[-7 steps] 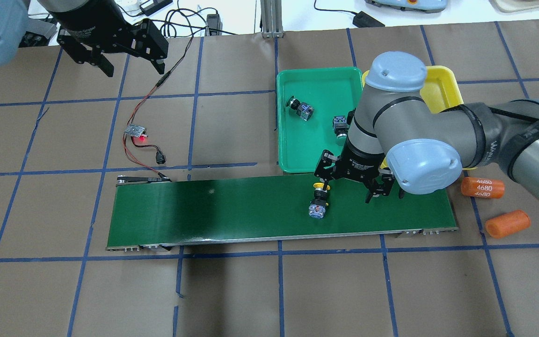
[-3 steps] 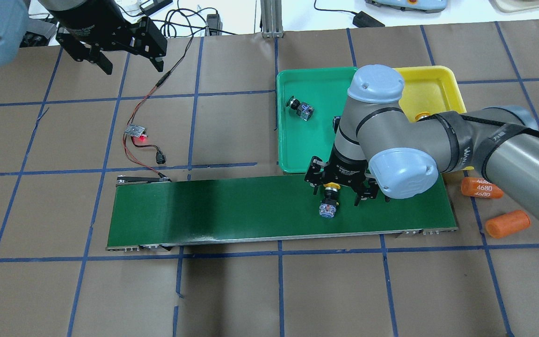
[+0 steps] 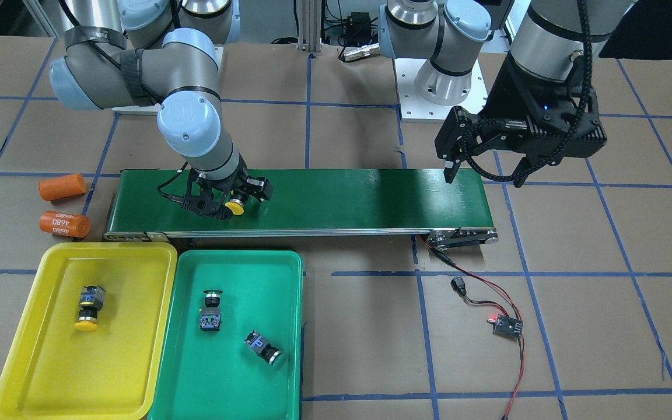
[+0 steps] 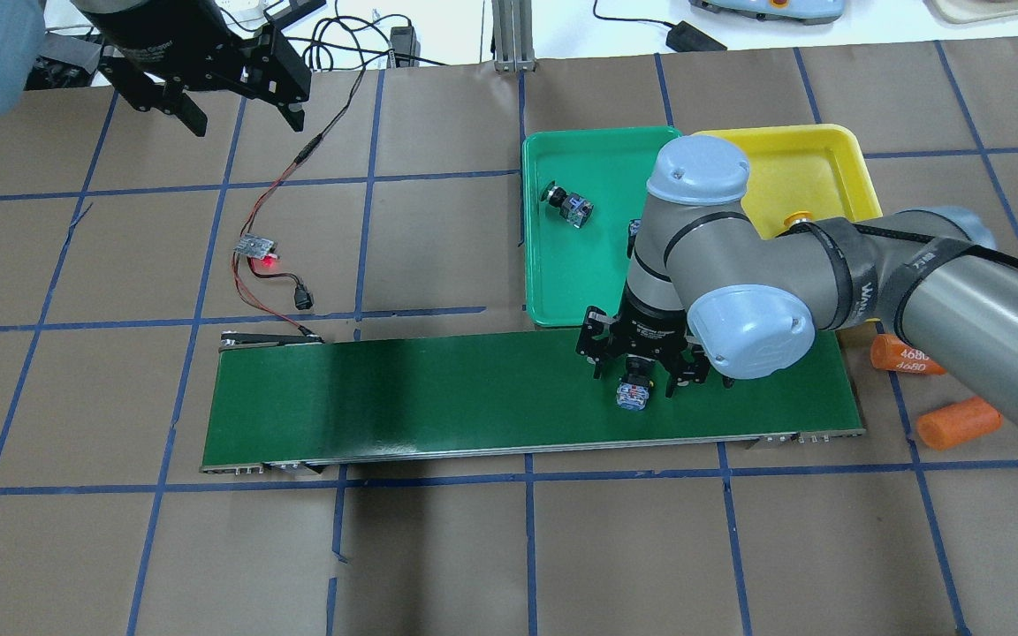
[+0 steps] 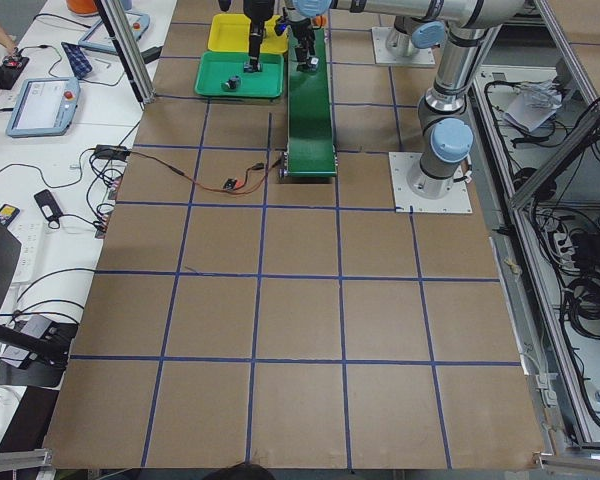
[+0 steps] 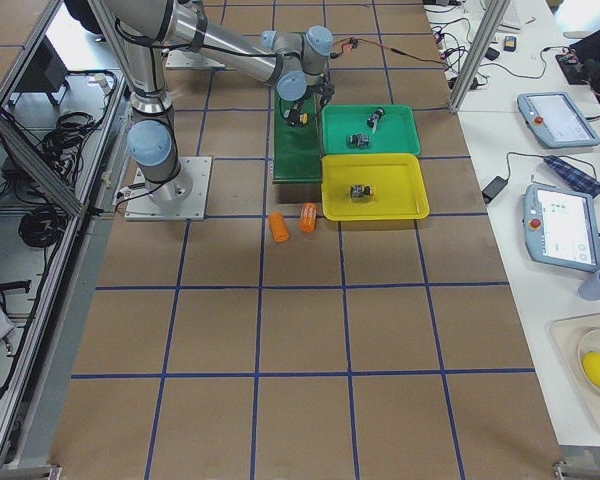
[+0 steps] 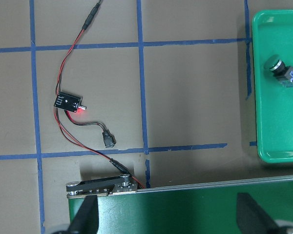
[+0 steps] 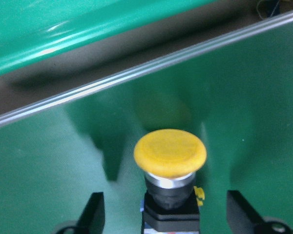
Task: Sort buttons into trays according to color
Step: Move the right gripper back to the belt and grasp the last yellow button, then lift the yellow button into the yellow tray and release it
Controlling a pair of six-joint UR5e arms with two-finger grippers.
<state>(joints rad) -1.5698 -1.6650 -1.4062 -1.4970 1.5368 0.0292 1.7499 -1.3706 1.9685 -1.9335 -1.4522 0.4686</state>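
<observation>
Low and right of centre in the overhead view, you see the right gripper (image 4: 637, 382) spread apart astride the yellow button (image 8: 170, 152) on the belt (image 4: 429, 397), poised to clamp it for the yellow tray (image 3: 126, 361), while the left gripper (image 4: 239, 115) hangs open at upper left.

Two yellow buttons (image 3: 87, 308), two green buttons (image 3: 210, 309), one yellow tray (image 3: 21, 350), one green tray (image 3: 225, 379), two orange cylinders (image 3: 63, 186), one conveyor belt (image 3: 359, 198)
</observation>
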